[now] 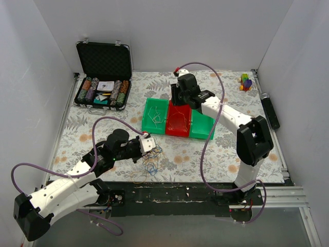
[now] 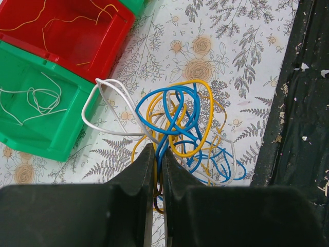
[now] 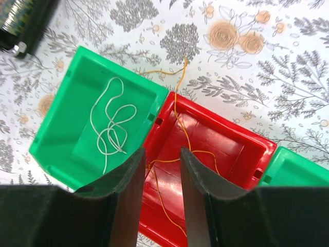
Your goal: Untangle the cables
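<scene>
We see left end effector [image 2: 157, 148] clenched on cable tangle [image 2: 177, 126] lying dead ahead; right end effector [image 3: 162, 152] released, well apart.

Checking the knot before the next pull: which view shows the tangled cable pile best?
Left wrist. The cable pile sits mid-frame, and its blue, yellow and white loops are easy to tell apart. Top external shows the cable pile only as a small, far-off cluster. Right wrist misses it and shows only the bins.
</scene>
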{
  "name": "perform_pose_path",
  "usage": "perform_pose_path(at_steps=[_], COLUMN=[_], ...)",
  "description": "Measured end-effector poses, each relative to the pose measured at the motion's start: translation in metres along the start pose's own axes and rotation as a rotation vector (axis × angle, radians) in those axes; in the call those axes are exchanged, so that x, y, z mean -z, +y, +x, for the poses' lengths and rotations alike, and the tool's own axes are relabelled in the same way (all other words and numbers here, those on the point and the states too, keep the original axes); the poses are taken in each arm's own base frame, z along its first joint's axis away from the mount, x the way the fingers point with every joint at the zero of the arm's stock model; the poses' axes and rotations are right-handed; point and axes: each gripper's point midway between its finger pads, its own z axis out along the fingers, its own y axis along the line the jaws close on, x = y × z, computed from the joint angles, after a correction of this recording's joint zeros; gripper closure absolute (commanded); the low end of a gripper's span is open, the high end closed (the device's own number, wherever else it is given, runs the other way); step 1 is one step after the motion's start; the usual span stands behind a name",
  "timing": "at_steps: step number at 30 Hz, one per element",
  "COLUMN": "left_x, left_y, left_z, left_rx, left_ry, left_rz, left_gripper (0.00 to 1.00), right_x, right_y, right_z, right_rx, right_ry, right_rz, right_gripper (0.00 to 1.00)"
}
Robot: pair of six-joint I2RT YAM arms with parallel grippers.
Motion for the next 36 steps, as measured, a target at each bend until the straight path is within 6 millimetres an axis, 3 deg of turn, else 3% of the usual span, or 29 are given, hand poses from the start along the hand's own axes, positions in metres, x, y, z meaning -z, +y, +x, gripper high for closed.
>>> perform_pose_path(at_steps=[6, 11, 15, 24, 29, 36], left_x=[0.000, 0.000, 0.000, 0.000, 0.000, 0.000], left_y=[0.000, 0.000, 0.001, 0.003, 0.003, 0.003], left_z=[0.000, 0.000, 0.001, 0.002, 0.002, 0.001], left_rx=[0.000, 0.001, 0.002, 0.006, 0.003, 0.002], left_ry=[0.000, 0.001, 0.002, 0.005, 0.004, 0.004], left_rz=[0.000, 0.000, -0.002, -0.010, -0.010, -0.010], left_gripper=[1.00, 1.00, 1.00, 1.00, 1.00, 1.00], right_x=[0.019, 0.015, 0.001, -0.058, -0.076, -0.084], right_y=[-0.004, -0.006, -0.007, -0.005, -0.011, -0.015], right_z=[-0.022, -0.020, -0.019, -0.061, -0.050, -0.028], right_rx=[-0.013, -0.020, -0.017, -0.027, -0.030, -0.035], right_ry=[-0.058, -0.051, -0.038, -0.070, -0.025, 0.041], right_rz=[-0.002, -0.003, 0.001, 0.006, 0.023, 0.035], right_gripper=[0.71, 0.60, 0.53, 0.51, 0.51, 0.52])
